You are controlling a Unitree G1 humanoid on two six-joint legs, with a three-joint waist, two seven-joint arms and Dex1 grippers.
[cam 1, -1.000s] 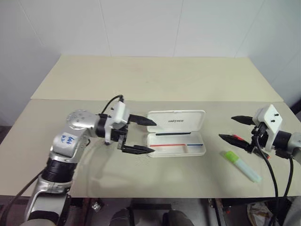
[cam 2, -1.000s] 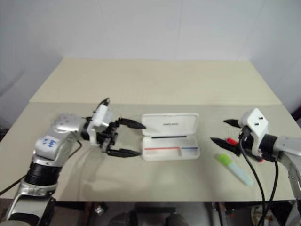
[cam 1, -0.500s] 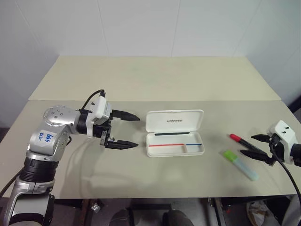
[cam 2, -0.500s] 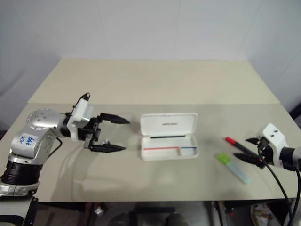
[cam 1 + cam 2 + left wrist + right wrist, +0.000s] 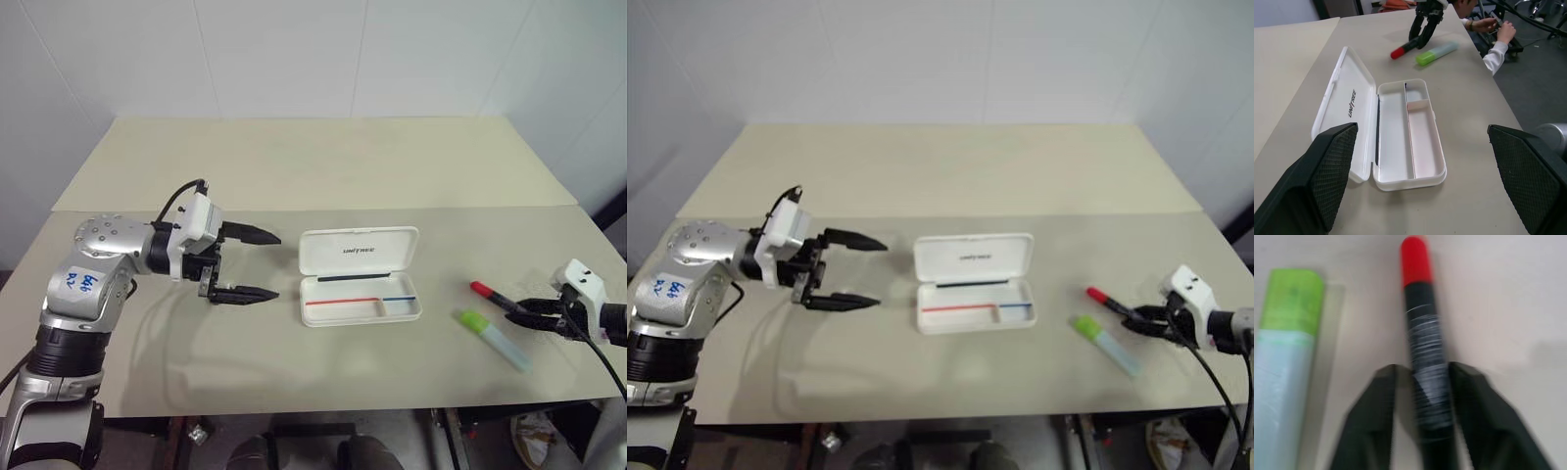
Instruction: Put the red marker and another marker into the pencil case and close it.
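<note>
Here the right gripper [image 5: 1420,396] lies low near the right edge of the tabletop [image 5: 323,166], its fingers [image 5: 1376,416] pinched on the dark barrel of the red marker [image 5: 490,294], whose red cap points toward the middle of the tabletop. The marker looks to lie on or just above the surface; which of the two is hard to tell. Just beside it, on the side nearer the front edge, the lime-capped highlighter [image 5: 495,338] lies flat on the tabletop, free of the fingers, its green cap toward the pencil case. The pencil case [image 5: 361,277] sits open about midway across the tabletop, its lid with the dark lettering laid back toward the far edge and its tray showing thin red, blue and black lines. The left gripper [image 5: 257,264] hangs over the tabletop left of the case and apart from it, fingers [image 5: 245,293] spread wide and holding nothing, pointed toward the case. In the left wrist view a person's hand [image 5: 1506,32] shows beyond the tabletop's edge.
</note>
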